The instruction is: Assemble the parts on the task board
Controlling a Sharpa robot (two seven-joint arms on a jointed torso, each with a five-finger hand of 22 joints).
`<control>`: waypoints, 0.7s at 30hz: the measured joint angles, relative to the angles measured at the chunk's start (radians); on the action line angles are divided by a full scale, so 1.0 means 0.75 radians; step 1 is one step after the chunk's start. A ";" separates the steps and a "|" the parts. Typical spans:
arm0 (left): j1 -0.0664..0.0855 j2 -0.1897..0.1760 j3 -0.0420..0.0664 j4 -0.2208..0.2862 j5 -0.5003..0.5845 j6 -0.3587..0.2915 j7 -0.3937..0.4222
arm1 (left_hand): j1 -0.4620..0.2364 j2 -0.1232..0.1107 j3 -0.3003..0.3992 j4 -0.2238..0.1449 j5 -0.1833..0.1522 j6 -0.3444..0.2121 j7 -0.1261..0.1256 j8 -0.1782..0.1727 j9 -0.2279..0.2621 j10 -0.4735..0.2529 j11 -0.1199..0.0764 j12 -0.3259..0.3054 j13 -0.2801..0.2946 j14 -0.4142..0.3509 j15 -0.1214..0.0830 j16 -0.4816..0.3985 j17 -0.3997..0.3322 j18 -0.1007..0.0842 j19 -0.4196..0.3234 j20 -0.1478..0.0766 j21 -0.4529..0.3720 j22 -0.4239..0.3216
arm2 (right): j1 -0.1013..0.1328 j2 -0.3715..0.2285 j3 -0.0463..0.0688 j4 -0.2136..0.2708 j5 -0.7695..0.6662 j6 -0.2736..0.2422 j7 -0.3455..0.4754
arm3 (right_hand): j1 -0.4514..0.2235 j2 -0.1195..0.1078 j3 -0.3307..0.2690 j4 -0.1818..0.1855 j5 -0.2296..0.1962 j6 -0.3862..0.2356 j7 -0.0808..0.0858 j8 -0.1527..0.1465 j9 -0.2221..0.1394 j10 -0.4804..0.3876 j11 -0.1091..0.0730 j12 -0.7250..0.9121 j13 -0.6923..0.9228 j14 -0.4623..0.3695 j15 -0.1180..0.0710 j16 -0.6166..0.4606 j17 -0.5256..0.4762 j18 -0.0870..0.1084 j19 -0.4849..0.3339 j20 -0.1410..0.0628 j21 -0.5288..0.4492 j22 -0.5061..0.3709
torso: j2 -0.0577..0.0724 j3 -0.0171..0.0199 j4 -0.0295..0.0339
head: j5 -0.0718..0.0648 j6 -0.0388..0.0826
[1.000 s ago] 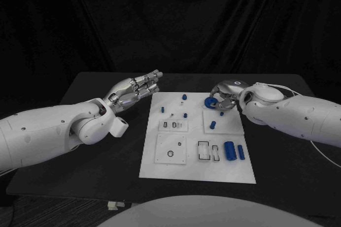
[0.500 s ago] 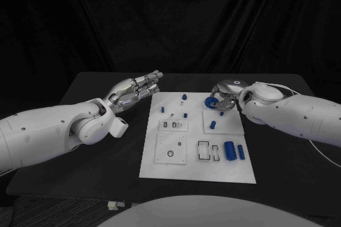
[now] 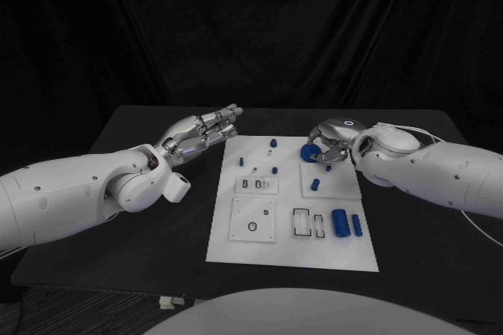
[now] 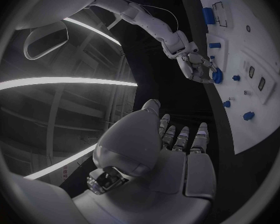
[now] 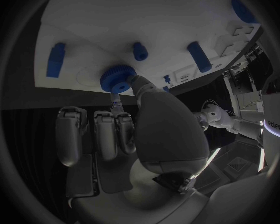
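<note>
Little has changed over the last second: right hand (image 3: 327,147) has stayed at the far right corner of the task board (image 3: 291,248), still pinching the blue gear (image 3: 310,152). At most the gear has edged slightly toward the board's middle; too small to call. Left hand (image 3: 199,135) hasn't moved either; it hovers beside the board's far left edge, fingers held apart and roughly straight, holding nothing.

My read: the gear is picked but not yet seated, and the hand is probably just starting to carry it away. The rest of the assembly is barely started.

Gear: a round, toothed blue disc, seen in the right wrist view (image 5: 118,78) at the tips of the thumb and a finger, right over the white board surface. Can't tell if it touches the board or hangs just above it.

Other parts on the board, relative to the right hand:
- short blue peg (image 5: 139,51) just nearer the robot than the gear
- longer blue cylinder (image 3: 339,222) and slimmer blue pin (image 3: 356,225), well back toward the robot, lying side by side
- small blue pieces toward the left hand's side
</note>
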 measured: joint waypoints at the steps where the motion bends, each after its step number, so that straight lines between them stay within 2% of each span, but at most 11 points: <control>1: 0.000 0.000 0.000 0.000 0.000 0.000 0.000 | 0.000 0.000 0.000 0.000 0.000 0.000 0.000 0.000 0.000 0.000 0.000 0.000 0.000 0.000 0.000 0.000 0.000 0.000 0.000 0.000 0.000 0.000 | 0.006 0.000 0.000 0.013 0.000 -0.001 0.001 | 0.000 0.000 -0.001 -0.001 0.000 0.000 0.000 0.000 0.000 0.000 0.000 0.000 0.000 0.000 0.000 0.000 0.000 0.000 0.000 0.000 0.000 0.000 | 0.000 -0.0004 0.0001 | 0.001 0.000; 6: 0.000 0.002 0.000 -0.001 0.000 0.001 -0.002 | 0.000 0.000 0.009 -0.002 0.000 0.000 0.000 0.000 0.000 0.000 0.000 0.000 0.000 0.005 0.005 0.000 0.000 0.000 0.005 0.005 0.000 0.000 | 0.040 0.014 0.002 0.071 -0.001 -0.005 0.004 | -0.001 0.000 -0.001 -0.001 -0.001 0.000 0.000 0.007 0.000 0.000 0.000 0.000 0.000 0.000 0.000 0.000 0.000 0.000 0.000 0.000 0.000 0.000 | -0.002 -0.0014 0.0015 | 0.002 0.000; 12: 0.000 0.004 0.000 -0.002 0.000 0.002 -0.004 | 0.000 0.000 0.010 -0.003 0.005 0.000 0.000 0.000 0.000 0.000 0.000 0.000 0.000 0.005 0.005 0.000 0.000 0.000 0.005 0.005 0.000 0.000 | 0.051 0.061 0.001 0.087 -0.002 -0.005 0.010 | -0.004 0.004 -0.001 -0.001 -0.002 0.000 0.000 0.007 0.000 0.000 0.000 0.000 0.000 0.000 0.000 0.000 0.000 0.000 0.000 0.000 0.005 0.000 | -0.001 -0.0019 0.0031 | 0.000 0.000; 17: 0.000 0.007 0.000 -0.004 0.000 0.003 -0.006 | 0.000 0.000 0.013 -0.005 0.005 0.000 0.000 0.000 0.000 0.000 0.000 0.000 0.000 0.005 0.005 0.000 0.000 0.000 0.005 0.005 0.000 0.000 | 0.053 0.117 0.001 0.061 -0.002 0.000 0.018 | -0.008 0.007 -0.002 -0.001 -0.002 0.000 0.000 0.007 0.000 0.000 0.000 0.000 0.000 0.000 0.000 0.000 0.000 0.000 0.000 0.000 0.005 0.000 | 0.001 -0.0017 0.0063 | -0.002 0.000; 21: 0.000 0.009 0.000 -0.004 0.000 0.004 -0.007 | 0.000 0.000 0.013 -0.005 0.005 0.000 0.000 0.000 0.000 0.000 0.000 0.000 0.000 0.005 0.005 0.000 0.000 0.000 0.005 0.005 0.000 0.000 | 0.053 0.169 0.001 0.009 -0.002 0.005 0.027 | -0.008 0.007 -0.003 -0.003 -0.002 0.000 0.000 0.007 0.000 -0.005 0.005 0.000 0.000 0.000 0.000 0.000 0.000 0.000 0.000 0.000 0.005 0.000 | 0.003 -0.0003 0.0084 | -0.004 0.000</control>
